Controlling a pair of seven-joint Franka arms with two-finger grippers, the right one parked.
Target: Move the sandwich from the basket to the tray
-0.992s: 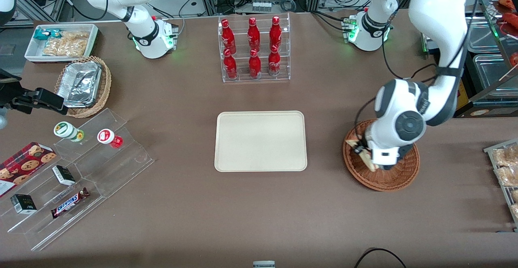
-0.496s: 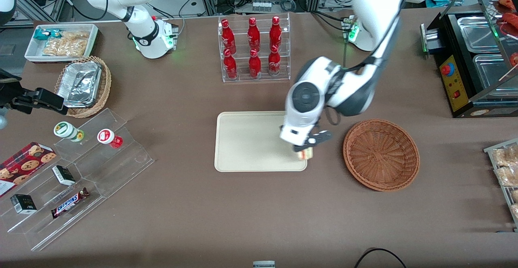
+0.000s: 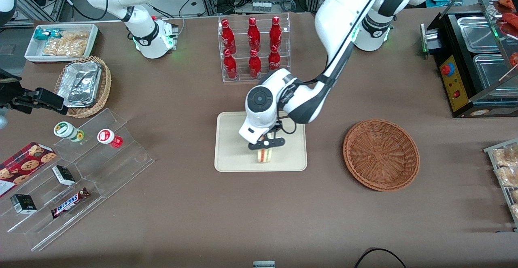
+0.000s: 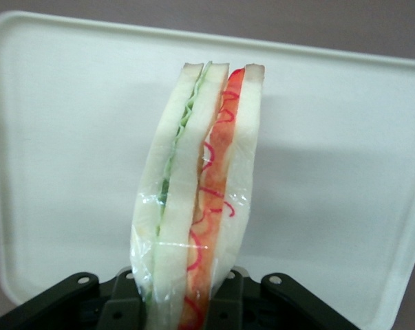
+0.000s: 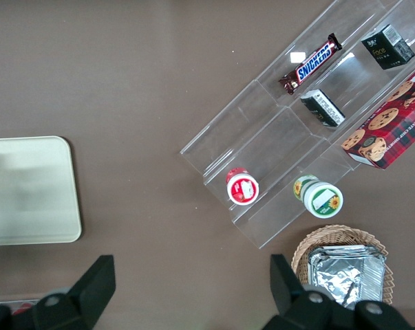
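Observation:
My left arm's gripper (image 3: 266, 143) is shut on the clear-wrapped sandwich (image 3: 264, 154) and holds it over the cream-beige tray (image 3: 234, 138), near the tray's edge nearest the front camera. In the left wrist view the sandwich (image 4: 197, 199) shows white bread with green and red filling, pinched between the black fingers (image 4: 128, 302), with the tray (image 4: 62, 137) beneath it. I cannot tell whether the sandwich touches the tray. The reddish-brown wicker basket (image 3: 381, 154) stands empty beside the tray, toward the working arm's end of the table.
A clear rack of red bottles (image 3: 254, 49) stands farther from the front camera than the tray. Toward the parked arm's end are a tiered acrylic stand with snacks (image 3: 77, 179), a tan basket with foil containers (image 3: 83, 85) and a white snack bin (image 3: 60, 42).
The gripper lifted the sandwich out of the basket and carried it sideways over the tray. The basket is now empty.

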